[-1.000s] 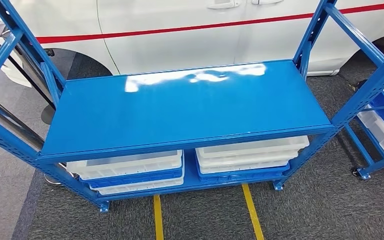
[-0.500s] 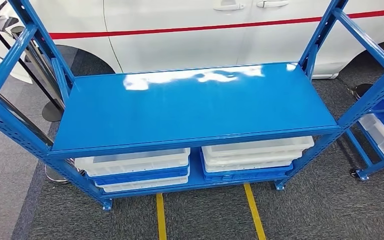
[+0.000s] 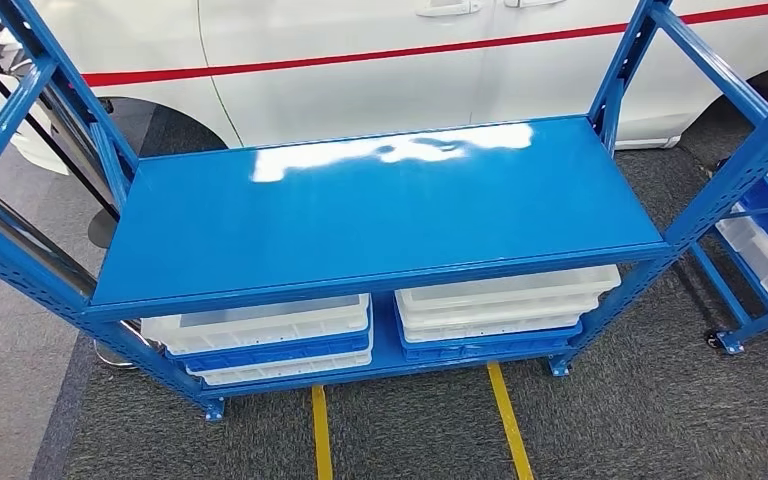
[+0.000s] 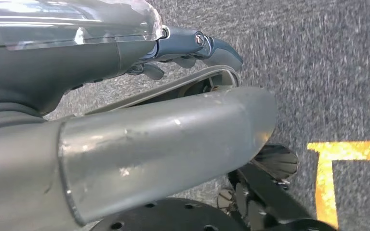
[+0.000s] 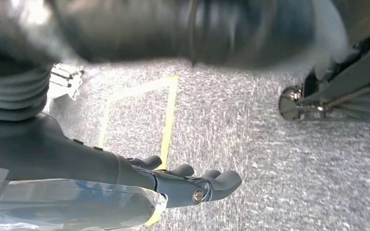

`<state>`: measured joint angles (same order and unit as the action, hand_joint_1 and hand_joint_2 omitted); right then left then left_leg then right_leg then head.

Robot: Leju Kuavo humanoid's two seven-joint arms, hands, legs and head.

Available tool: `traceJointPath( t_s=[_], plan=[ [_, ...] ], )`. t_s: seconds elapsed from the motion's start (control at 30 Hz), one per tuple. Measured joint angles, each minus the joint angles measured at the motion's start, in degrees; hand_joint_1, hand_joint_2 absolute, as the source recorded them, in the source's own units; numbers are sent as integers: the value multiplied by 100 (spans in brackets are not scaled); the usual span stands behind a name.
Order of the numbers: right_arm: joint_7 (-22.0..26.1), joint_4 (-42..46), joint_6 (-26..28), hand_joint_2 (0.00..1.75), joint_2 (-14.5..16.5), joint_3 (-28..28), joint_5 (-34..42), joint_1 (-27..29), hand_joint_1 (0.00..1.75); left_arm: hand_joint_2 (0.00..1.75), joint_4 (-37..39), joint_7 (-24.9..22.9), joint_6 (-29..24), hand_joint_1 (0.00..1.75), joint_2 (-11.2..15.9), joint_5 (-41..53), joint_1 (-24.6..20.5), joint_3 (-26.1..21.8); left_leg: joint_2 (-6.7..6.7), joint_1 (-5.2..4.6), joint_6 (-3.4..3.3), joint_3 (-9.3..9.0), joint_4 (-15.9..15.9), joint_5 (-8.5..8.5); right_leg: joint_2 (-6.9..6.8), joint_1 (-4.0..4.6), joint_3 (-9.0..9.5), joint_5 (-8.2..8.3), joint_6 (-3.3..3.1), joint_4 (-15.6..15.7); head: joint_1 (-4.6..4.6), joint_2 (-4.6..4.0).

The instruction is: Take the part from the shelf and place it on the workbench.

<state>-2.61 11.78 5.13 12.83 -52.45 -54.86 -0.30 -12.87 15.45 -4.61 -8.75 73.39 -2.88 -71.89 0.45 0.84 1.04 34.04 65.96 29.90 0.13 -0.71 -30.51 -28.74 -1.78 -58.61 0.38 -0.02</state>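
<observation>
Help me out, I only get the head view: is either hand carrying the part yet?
Observer: No. In the right wrist view the right hand hangs over the grey carpet, its fingers stretched out with nothing in them.
Operator: And the left?
Observer: The left hand holds nothing either; its dark fingers are bare against the carpet.
Operator: Any floor marks down there?
Observer: Yellow tape runs along the carpet beyond the right hand.

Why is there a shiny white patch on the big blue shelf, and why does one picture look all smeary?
Head view: the white patch is glare, bright overhead light mirrored on the glossy blue shelf top. Right wrist view: the dark shape along one edge is smeared, too blurred to identify; the right hand and carpet look sharper.
</observation>
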Motion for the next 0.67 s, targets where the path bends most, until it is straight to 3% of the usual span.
traceJointPath(
  t_s=[0.03, 0.07, 0.13, 0.17, 0.2, 0.27, 0.33, 0.67],
  plan=[
    [-8, 1, 7, 175, 0, -5, -1, -4, 0, 0, 1, -2, -7, 0, 1, -1, -2, 0, -5, 3, 41, -186, -394, -119, 6, 15, 1, -18, 11, -21, 0, 0],
    [-23, 1, 17, 131, 0, -11, -3, -8, 0, 0, 1, -7, -13, 0, -1, 0, -5, 0, -11, 8, 28, -314, -662, -181, 10, 32, -2, -30, 20, -37, 3, 0],
    [-48, 2, 44, 44, -2, -32, -5, -17, 0, 0, 2, -24, -32, 0, -10, 3, -11, 0, -22, -6, -12, -393, -825, -158, 15, 72, -19, -42, 39, -58, 7, 1],
    [-46, 2, 52, 44, -2, -48, -5, -18, 0, 0, 2, -35, -45, 0, -12, 4, -12, 0, -23, -14, -65, -388, -812, -172, 14, 72, -22, -35, 46, -53, 9, 1],
    [-43, 2, 57, 87, -2, -64, -5, -17, 0, 0, 2, -48, -55, 0, -12, 5, -11, 0, -24, -26, -62, -387, -811, -171, 14, 67, -22, -32, 55, -52, 8, 1],
    [-40, 2, 65, 175, -2, -88, -5, -18, 0, 87, 2, -68, -63, 0, -12, 4, -8, 0, -24, -49, -78, -385, -809, -168, 14, 50, -20, -26, 79, -46, 7, 1],
    [-44, 2, 74, 175, -2, -101, -13, -19, 0, 175, 2, -72, -63, 0, -12, 3, -10, 0, -23, -63, -98, -384, -807, -165, 14, 38, -19, -24, 103, -39, 7, 1],
    [-157, 8, 162, 175, -16, -154, -46, -31, 0, 175, 2, -63, -12, 0, -12, -31, -16, 5, -24, -80, -123, -385, -798, -164, 16, 11, -14, -16, 133, -31, 8, 1]
  ],
)
